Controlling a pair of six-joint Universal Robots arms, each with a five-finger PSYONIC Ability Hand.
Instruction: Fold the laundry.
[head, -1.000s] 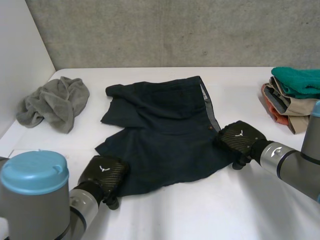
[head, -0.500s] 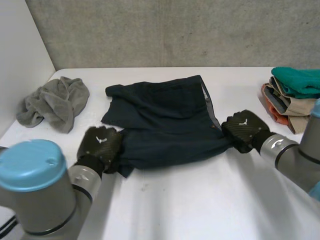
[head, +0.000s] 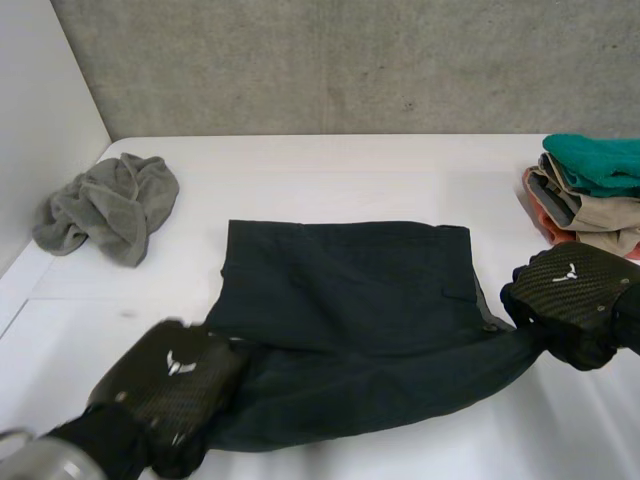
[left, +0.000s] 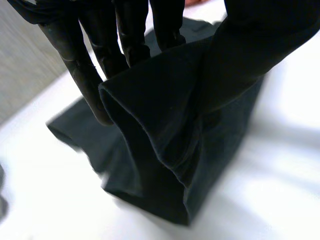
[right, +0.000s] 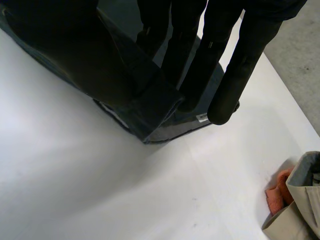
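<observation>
Nearest the robot, the left hand (head: 170, 375) pinches the shorts (head: 350, 290) at their near-left corner, the right hand (head: 565, 300) their right end at the waistband. Their long axis runs side to side on the desk (head: 330, 170) between both hands, and the far edge lies flat straight beyond, so the fold likely goes forward.

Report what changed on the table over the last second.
The left hand and the right hand, each pinching one end of the dark shorts' near edge, drew back toward the robot. That dragged the shorts nearer and stretched them into a flatter rectangle. The grey towel and the stack of folded clothes stayed put.
</observation>
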